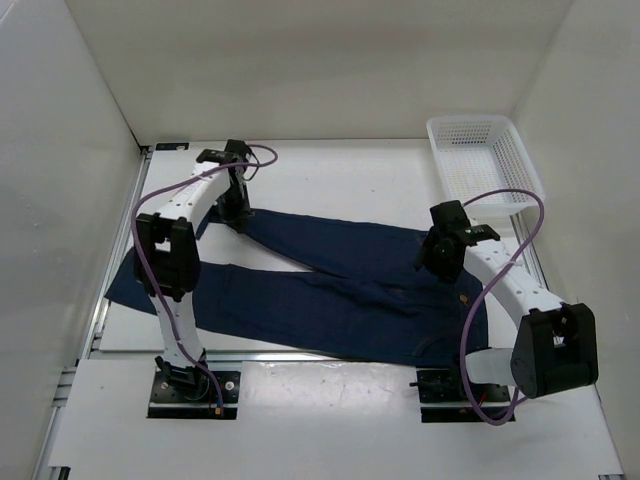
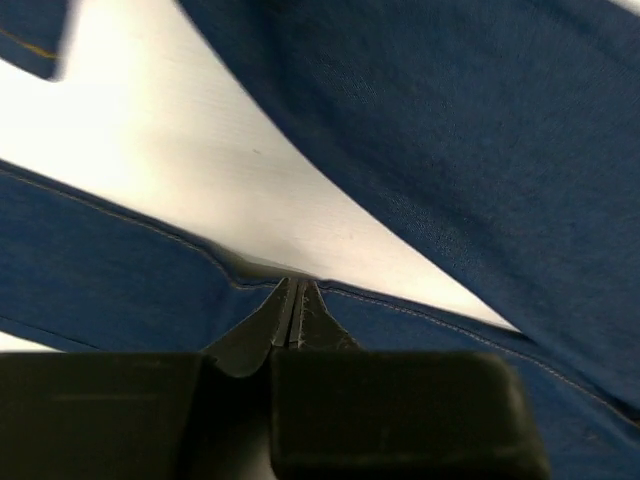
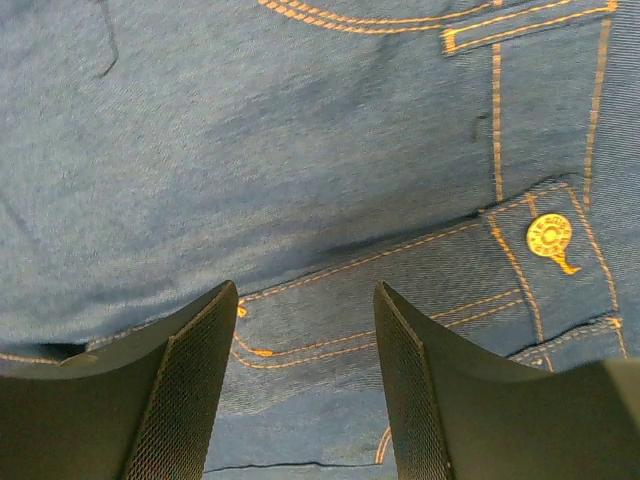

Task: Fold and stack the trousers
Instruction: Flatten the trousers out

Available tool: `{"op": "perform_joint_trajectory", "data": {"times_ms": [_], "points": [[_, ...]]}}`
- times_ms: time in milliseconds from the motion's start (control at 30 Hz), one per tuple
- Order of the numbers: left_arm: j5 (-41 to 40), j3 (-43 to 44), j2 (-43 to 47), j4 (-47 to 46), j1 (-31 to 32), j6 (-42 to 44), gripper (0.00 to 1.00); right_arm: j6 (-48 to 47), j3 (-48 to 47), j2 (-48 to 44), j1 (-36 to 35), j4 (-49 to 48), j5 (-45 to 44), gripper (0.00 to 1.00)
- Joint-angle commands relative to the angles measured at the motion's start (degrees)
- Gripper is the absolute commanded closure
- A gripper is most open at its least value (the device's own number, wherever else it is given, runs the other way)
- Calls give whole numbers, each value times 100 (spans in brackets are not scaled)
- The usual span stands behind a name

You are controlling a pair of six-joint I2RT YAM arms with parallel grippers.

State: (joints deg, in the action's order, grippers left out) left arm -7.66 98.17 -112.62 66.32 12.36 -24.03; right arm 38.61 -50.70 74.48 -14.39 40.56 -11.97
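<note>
The dark navy trousers point(image 1: 340, 290) lie flat on the white table, waist to the right and both legs spread out to the left. My left gripper point(image 1: 238, 218) is above the table at the far leg's end. In the left wrist view it point(image 2: 293, 285) is shut, pinching the stitched edge of the cloth point(image 2: 450, 130), which puckers at the tips. My right gripper point(image 1: 430, 262) hovers over the waist. In the right wrist view it point(image 3: 304, 290) is open and empty, just above the denim point(image 3: 300, 150) with tan pocket stitching and a brass rivet point(image 3: 549, 236).
A white plastic basket point(image 1: 480, 160) stands at the back right corner. White walls enclose the table point(image 1: 330, 180) on three sides. The near leg's end hangs toward the left table edge point(image 1: 118, 285).
</note>
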Motion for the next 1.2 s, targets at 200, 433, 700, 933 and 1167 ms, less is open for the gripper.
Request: {"op": "perform_joint_trajectory", "data": {"times_ms": [200,433,700,933,1167], "points": [[397,43,-768,-392,56,-312,29,6,227,-206,-257,40,-51,38],[-235,519,-1122,-183,109,-453,89,6,121,-206,-257,102,-51,38],[-921,1061,-269,548,284,-453,89,6,121,-206,-257,102,-51,38],[-886,3323,-1781,1471,399,-418,88,6,69,-258,-257,163,-104,38],[-210,232,-88,-206,-49,-594,0,6,183,-329,-257,163,-104,34]]}}
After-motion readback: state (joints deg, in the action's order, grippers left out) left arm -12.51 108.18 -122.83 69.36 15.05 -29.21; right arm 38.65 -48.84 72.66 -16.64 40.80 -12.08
